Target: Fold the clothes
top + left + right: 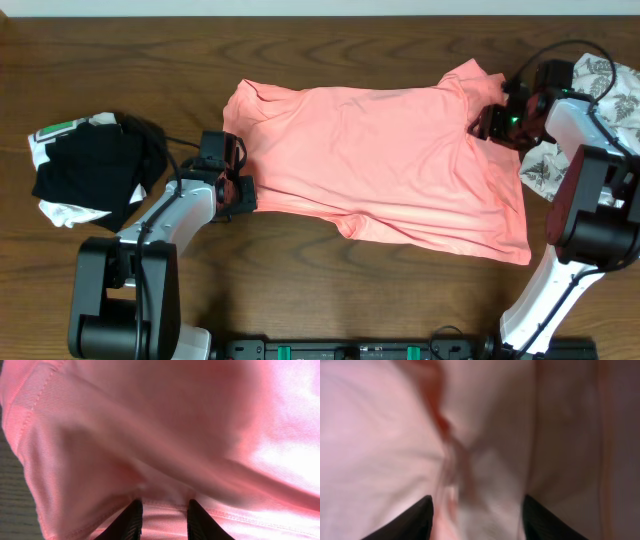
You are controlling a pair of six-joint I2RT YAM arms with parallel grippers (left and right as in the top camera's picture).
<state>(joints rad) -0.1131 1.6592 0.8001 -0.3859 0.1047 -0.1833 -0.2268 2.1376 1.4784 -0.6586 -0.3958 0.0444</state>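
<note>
The salmon-pink T-shirt (pixel 380 150) lies spread across the middle of the wooden table (pixel 300 290), rumpled along its lower edge. My left gripper (pixel 243 192) is at the shirt's lower left edge. In the left wrist view the gripper (pixel 164 510) is part open at the stitched hem (pixel 165 522), which runs between the two fingers. My right gripper (pixel 487 122) is at the shirt's upper right corner, by the sleeve. The right wrist view is blurred: the gripper (pixel 477 510) is open, its fingers (pixel 415 522) wide apart around a bunched fold of pink fabric (pixel 470 460).
A white garment with a grey leaf print (pixel 605 95) lies at the right edge, under and behind the right arm. A black-and-white bundle (pixel 90 170) sits at the left. Both arm bases stand at the front corners.
</note>
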